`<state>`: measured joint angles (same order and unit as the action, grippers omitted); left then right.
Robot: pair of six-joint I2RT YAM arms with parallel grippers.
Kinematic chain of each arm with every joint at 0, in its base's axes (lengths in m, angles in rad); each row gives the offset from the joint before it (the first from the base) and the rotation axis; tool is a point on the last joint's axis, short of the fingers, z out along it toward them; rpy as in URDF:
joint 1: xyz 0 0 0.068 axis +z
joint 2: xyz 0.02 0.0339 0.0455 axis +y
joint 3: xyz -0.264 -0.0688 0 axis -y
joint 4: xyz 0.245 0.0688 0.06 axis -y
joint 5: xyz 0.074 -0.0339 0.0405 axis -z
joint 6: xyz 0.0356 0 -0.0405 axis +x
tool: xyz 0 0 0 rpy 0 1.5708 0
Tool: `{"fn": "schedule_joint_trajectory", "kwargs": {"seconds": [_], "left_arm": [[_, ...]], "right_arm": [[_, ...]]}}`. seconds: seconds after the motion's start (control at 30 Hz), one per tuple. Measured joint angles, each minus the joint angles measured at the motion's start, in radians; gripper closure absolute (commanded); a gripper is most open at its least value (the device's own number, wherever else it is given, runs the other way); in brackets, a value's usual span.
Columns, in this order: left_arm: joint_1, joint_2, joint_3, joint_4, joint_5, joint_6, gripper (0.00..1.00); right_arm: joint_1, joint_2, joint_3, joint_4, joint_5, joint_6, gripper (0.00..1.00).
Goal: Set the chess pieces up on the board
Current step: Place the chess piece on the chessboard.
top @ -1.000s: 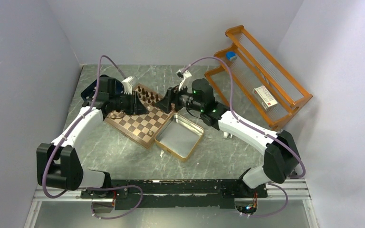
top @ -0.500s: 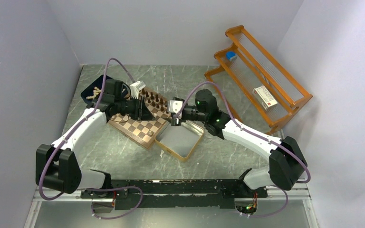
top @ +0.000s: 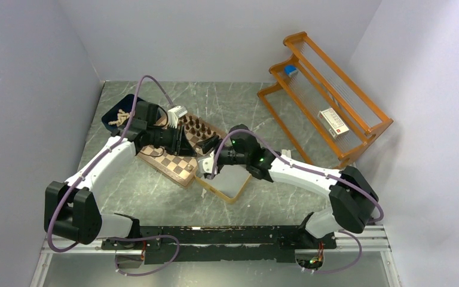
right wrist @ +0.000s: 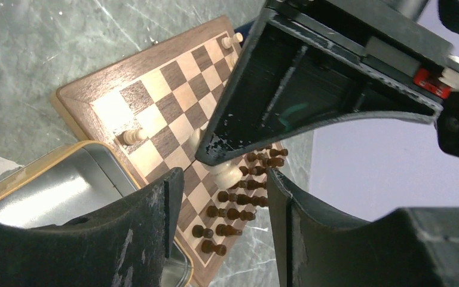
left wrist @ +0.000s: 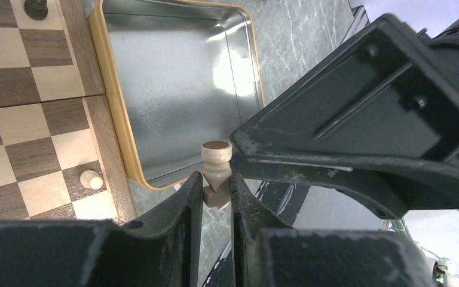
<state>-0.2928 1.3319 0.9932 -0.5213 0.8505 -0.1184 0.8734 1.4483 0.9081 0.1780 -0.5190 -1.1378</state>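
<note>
The board [top: 176, 156], checkered light and dark wood with a brown rim, lies turned cornerwise left of centre. Dark chess pieces [top: 196, 127] stand in rows along its far right edge. One pale pawn [left wrist: 90, 179] stands alone near its rim, and another pale piece [left wrist: 216, 164] is pinched in the left gripper [left wrist: 217, 186].

The board [right wrist: 155, 101] is smooth wood with a soft sheen, its squares pale and dark and its rim brown. The piece [left wrist: 216, 161] in the left hand [left wrist: 217, 186] is pale turned wood, matt. The tin [left wrist: 167, 78] is glossy brushed silver metal with a gold rim. The left hand is matt black plastic, scuffed grey at the edges. The right hand [right wrist: 221, 179] is black, matt and rough-grained. The table [right wrist: 36, 54] looks like marbled grey-green stone. The rack [top: 358, 92] looks like orange wood.
</note>
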Motion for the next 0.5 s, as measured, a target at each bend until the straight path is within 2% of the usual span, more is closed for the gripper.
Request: {"fn": "schedule_joint_trajectory", "kwargs": {"seconds": [0.17,0.33,0.43,0.5], "left_arm": [[0.0,0.0,0.001,-0.008,0.008,0.007,0.82],[-0.001,0.005,0.005,-0.025,0.013,0.01,0.82],[-0.001,0.008,0.014,-0.04,0.013,0.014,0.82],[0.0,0.009,0.022,-0.052,0.01,0.018,0.81]], "right_arm": [[0.037,0.025,-0.001,-0.011,0.065,-0.08,0.52],[0.06,0.029,-0.015,0.005,0.109,-0.127,0.65],[0.066,0.029,-0.017,0.016,0.13,-0.149,0.82],[0.068,0.029,-0.025,0.024,0.136,-0.152,0.9]]}}
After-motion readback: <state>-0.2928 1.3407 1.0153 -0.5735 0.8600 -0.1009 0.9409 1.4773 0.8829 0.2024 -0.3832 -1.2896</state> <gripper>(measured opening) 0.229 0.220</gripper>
